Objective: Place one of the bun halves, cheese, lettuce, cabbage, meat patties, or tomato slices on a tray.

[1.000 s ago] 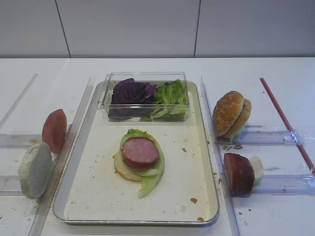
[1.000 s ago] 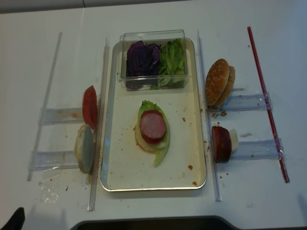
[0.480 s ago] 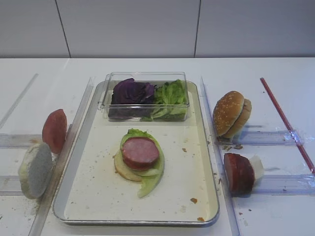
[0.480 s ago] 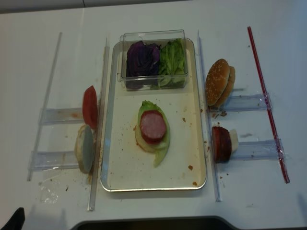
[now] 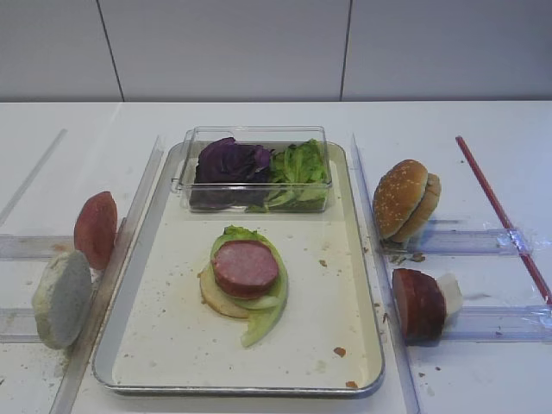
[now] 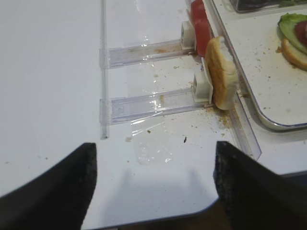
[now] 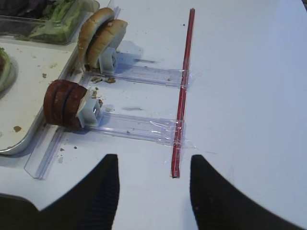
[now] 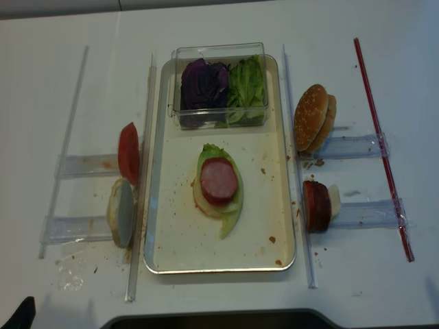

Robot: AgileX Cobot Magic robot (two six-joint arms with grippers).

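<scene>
On the silver tray (image 5: 172, 349) lies a stack: a bun half (image 5: 212, 297), a lettuce leaf (image 5: 264, 323) and a meat patty (image 5: 245, 267) on top. More bun halves (image 5: 405, 200) and meat patties (image 5: 419, 304) stand on edge in clear rails to the right of the tray. A tomato slice (image 5: 95, 229) stands to its left. Cabbage (image 5: 228, 164) and lettuce (image 5: 299, 168) fill the clear box. Cheese is out of view. My right gripper (image 7: 153, 165) hovers open and empty over bare table near the patties (image 7: 64, 104). My left gripper (image 6: 154, 148) is open and empty near the table's front edge.
A pale floury disc (image 5: 62, 298) leans in the lower left rail. Clear plastic rails (image 7: 139, 127) flank the tray on both sides. A red strip (image 7: 184, 81) runs along the far right. The clear box (image 8: 219, 86) takes up the tray's far end.
</scene>
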